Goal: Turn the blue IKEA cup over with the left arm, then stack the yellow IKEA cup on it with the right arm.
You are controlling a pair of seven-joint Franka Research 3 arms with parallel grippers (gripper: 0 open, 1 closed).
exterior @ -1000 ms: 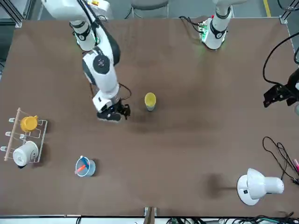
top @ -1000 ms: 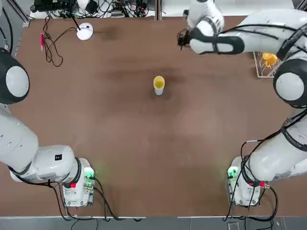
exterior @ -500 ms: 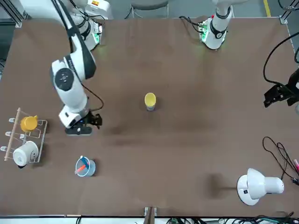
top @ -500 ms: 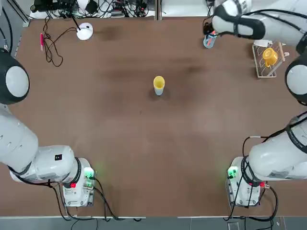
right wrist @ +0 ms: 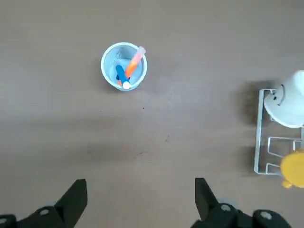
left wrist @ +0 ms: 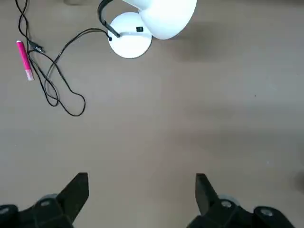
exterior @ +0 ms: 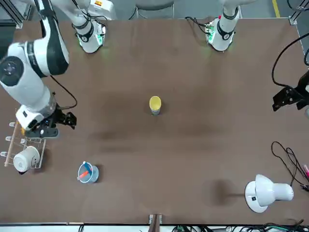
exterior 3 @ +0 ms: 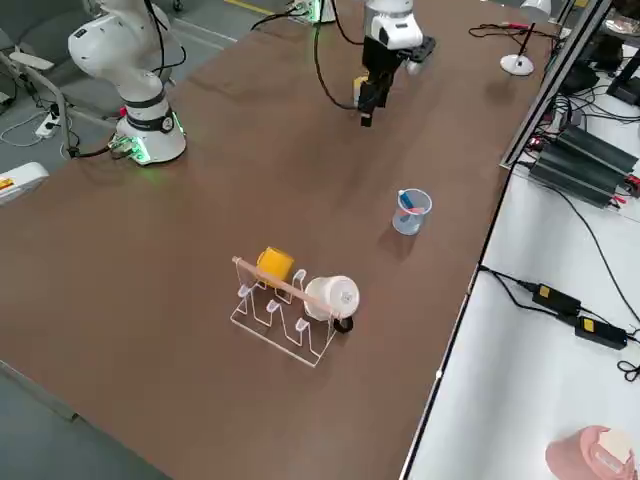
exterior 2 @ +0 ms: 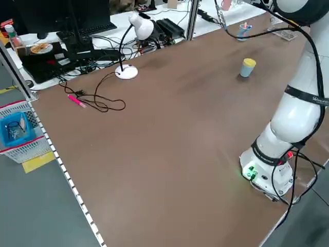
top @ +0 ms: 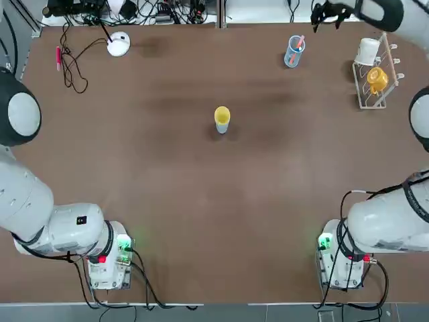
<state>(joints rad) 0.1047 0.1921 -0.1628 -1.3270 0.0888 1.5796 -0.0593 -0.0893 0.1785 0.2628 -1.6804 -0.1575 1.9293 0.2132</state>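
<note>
The yellow IKEA cup point(top: 222, 116) stands stacked on the blue IKEA cup point(exterior 2: 247, 72) at the middle of the table, and only the lower part of the blue cup point(exterior: 155, 112) shows beneath it. No gripper touches them. My right gripper point(top: 327, 9) hovers open and empty at the far right corner; its wrist view shows the gripper point(right wrist: 140, 197) above bare table between the glass and the rack. My left gripper point(exterior: 288, 98) hangs open and empty at the far left side, and the left wrist view has the gripper point(left wrist: 140, 190) near the lamp.
A clear bluish glass with a blue and an orange-pink stick point(top: 293, 51) stands far right. A wire rack point(top: 373, 80) holding an orange-yellow mug and a white mug sits by the right edge. A white lamp point(top: 118, 43), a black cable and a pink pen point(top: 59, 57) lie far left.
My right arm has swung away from beside the stacked cups to the far right corner near the rack. The cups and the left arm have not moved.
</note>
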